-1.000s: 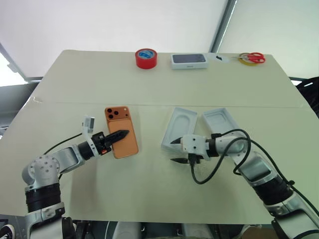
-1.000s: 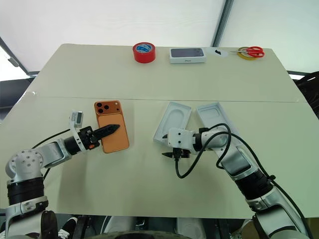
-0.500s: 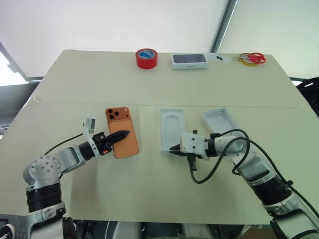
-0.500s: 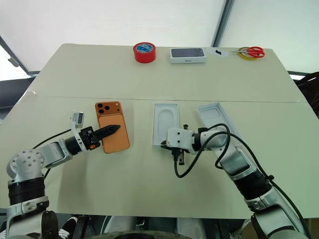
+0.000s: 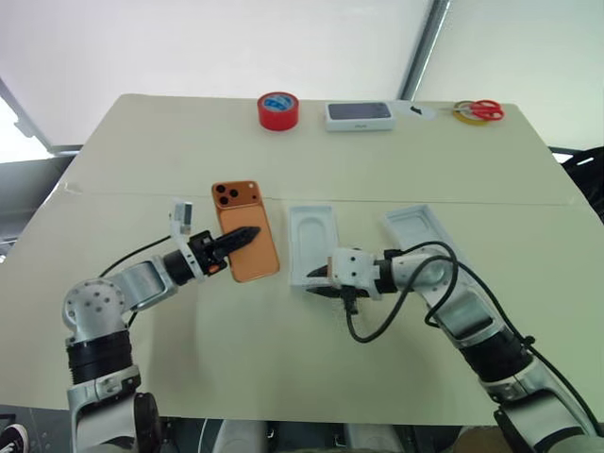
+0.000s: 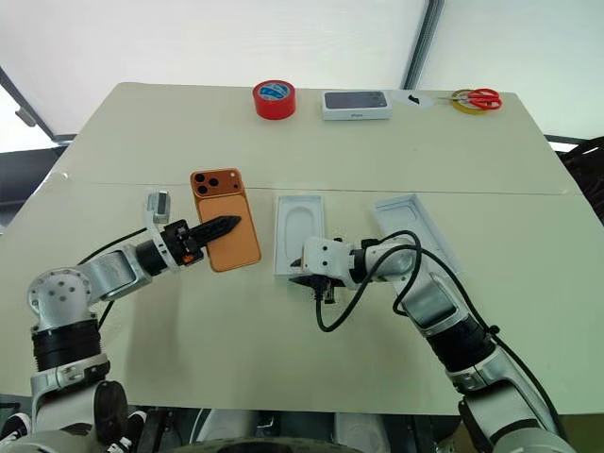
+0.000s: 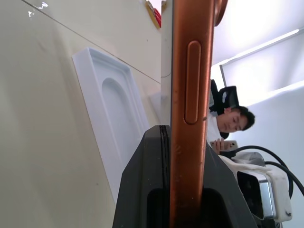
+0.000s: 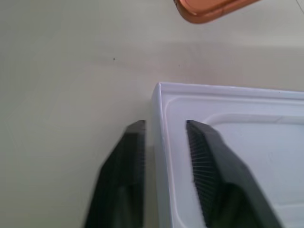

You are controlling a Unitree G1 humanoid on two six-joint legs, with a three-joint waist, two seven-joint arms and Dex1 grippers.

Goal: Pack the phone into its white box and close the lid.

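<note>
Phone (image 5: 247,243) sits orange and back-up in the head view, on the near left half of the bench (image 5: 170,142), its camera cluster at the far corner. The left hand (image 5: 247,233) is clenched on it, black fingers reaching across its back. Just beside the phone, to its right, lies a white tray with an oval recess (image 5: 311,236). The right hand (image 5: 319,281) is at that tray's near end. A second white tray (image 5: 422,231) lies further right, angled and apart from the first. Along the far edge stand a red tape roll (image 5: 276,110), a dark-topped white box (image 5: 359,115) and red-handled scissors (image 5: 481,110).

From the left wrist, the phone is seen edge-on, pinched between the two fingers, a long side button facing the camera. The recessed tray lies on the bench beyond, and a seated person (image 7: 232,122) shows in the background.

From the right wrist, the hand is released: its fingers (image 8: 202,156) stand apart, one outside and one inside the tray's low wall at a corner, neither pressing it. A rounded corner of the phone shows past the tray.
</note>
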